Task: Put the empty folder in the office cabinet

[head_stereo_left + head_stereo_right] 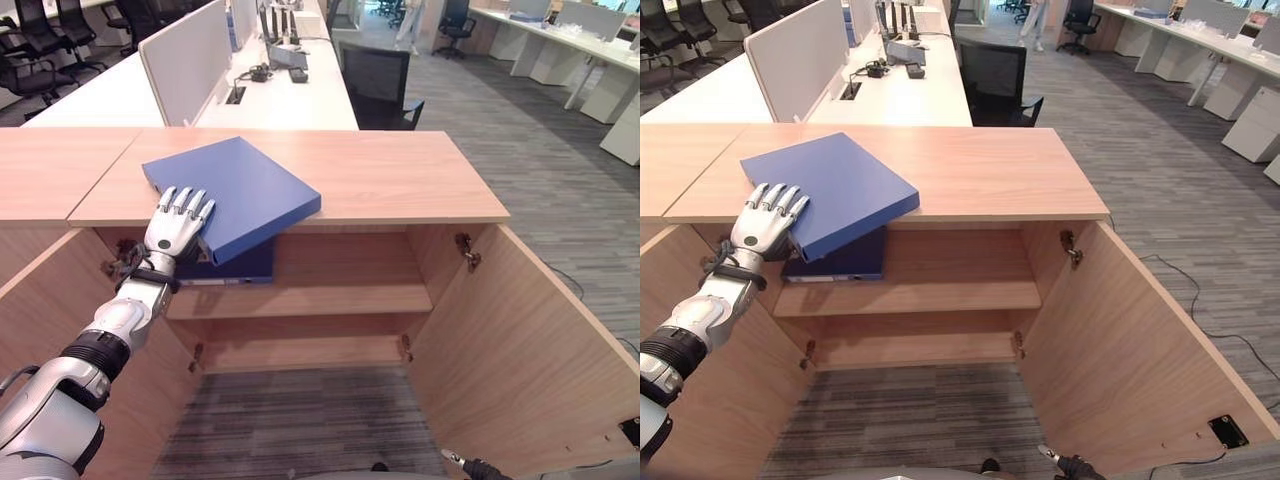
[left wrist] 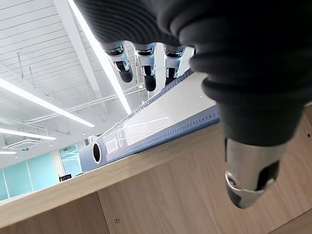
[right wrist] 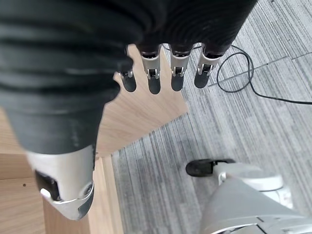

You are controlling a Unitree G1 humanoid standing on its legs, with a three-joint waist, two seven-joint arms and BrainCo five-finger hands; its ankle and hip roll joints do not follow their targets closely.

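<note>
Open hand on the folder at the cabinet's top edge, ready to bring it down to a shelf.

We had the blue folder (image 1: 235,193) lying on the cabinet top (image 1: 400,180), one corner jutting past the front edge, our left hand (image 1: 178,222) open at its near corner, fingers laid on the cover and thumb beneath. Our right hand (image 3: 161,73) hung slack and empty by the open right door (image 1: 520,340). Next, we judged, the folder had to be drawn off and slid onto the upper shelf (image 1: 340,298) beside another blue folder (image 1: 840,262).
</note>
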